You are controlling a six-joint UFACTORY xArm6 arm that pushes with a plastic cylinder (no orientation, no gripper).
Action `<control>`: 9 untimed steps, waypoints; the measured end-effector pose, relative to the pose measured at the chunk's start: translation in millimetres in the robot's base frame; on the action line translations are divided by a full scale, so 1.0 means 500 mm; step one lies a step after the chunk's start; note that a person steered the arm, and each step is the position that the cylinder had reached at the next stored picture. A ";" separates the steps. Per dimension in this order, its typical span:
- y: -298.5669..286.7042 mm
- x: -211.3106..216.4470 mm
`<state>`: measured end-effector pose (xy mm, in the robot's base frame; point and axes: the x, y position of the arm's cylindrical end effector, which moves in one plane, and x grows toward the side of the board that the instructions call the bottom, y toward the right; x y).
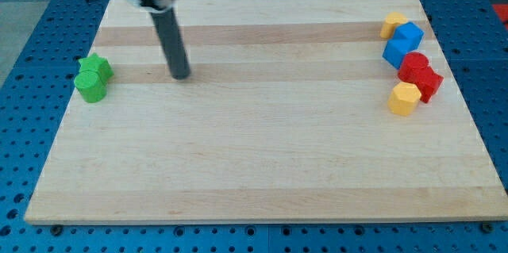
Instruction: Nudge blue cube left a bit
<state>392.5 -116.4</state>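
Observation:
The blue cube (409, 36) sits near the view's top right on the wooden board (262, 150), touching a second blue block (394, 52) just below-left of it. A yellow block (392, 24) lies just above-left of the cube. My tip (181, 75) rests on the board in the view's upper left, far to the left of the blue cube, with no block touching it.
Below the blue blocks sit a red block (413, 66), a second red block (429, 83) and a yellow block (404, 98). Two green blocks (93, 78) lie at the view's left edge of the board, left of my tip.

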 end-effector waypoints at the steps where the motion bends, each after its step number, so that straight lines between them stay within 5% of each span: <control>1: 0.011 -0.005; 3: 0.122 -0.244; 5: 0.400 -0.400; 7: 0.757 -0.390; 8: 0.885 -0.317; 9: 0.882 -0.202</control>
<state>291.6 324.4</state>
